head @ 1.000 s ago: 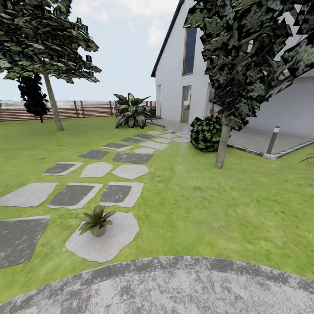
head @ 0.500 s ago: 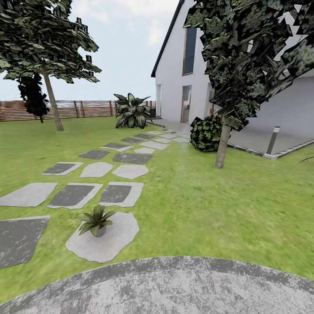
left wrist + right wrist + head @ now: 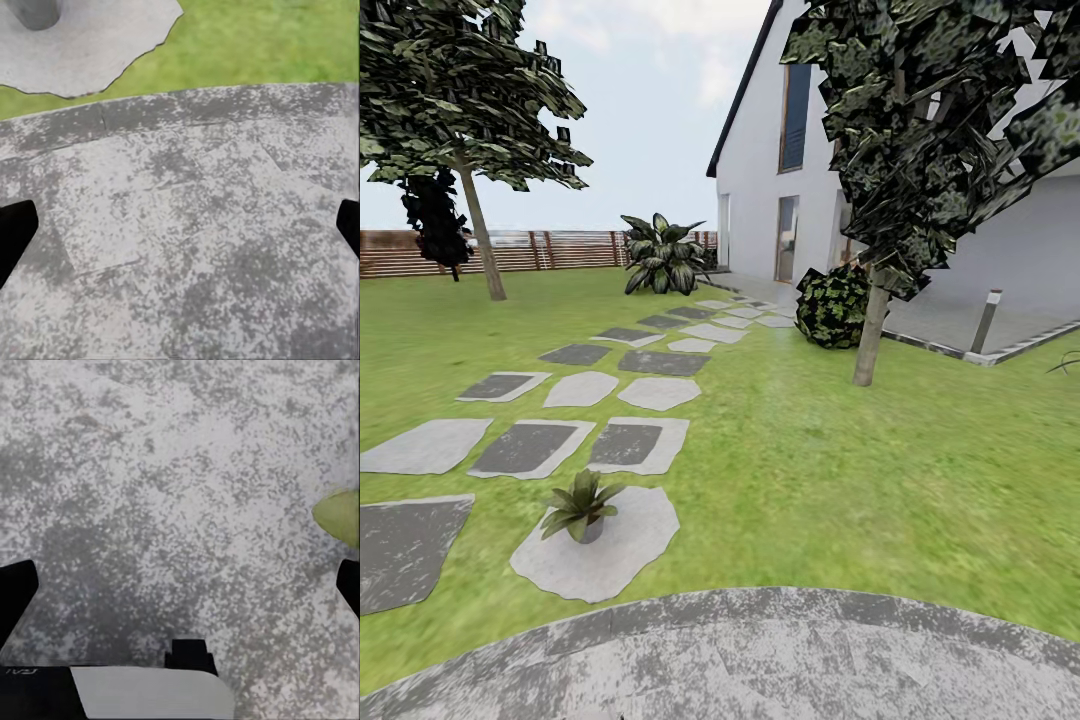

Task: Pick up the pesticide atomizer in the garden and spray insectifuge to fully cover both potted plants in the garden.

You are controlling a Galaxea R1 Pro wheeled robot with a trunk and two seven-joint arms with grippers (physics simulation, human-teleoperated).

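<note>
Nothing has shifted since a second ago: potted plant (image 3: 582, 508) sits near left on its stepping stone (image 3: 622, 555). Left gripper (image 3: 180, 232) and right gripper (image 3: 180, 592) spread empty over the patio (image 3: 760, 650); atomizer unfound.

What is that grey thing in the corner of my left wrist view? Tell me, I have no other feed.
Observer: The head view shows it is the pot of a potted plant, with a green rosette above it. It stands on a pale stepping stone just beyond the patio edge.
Operator: Report the right pincer.
Observer: The right pincer is open, fingers wide apart, over speckled patio paving, with nothing between them.
Operator: Say what lies past the plant.
Observer: More stepping stones run across the lawn toward a white house.
</note>
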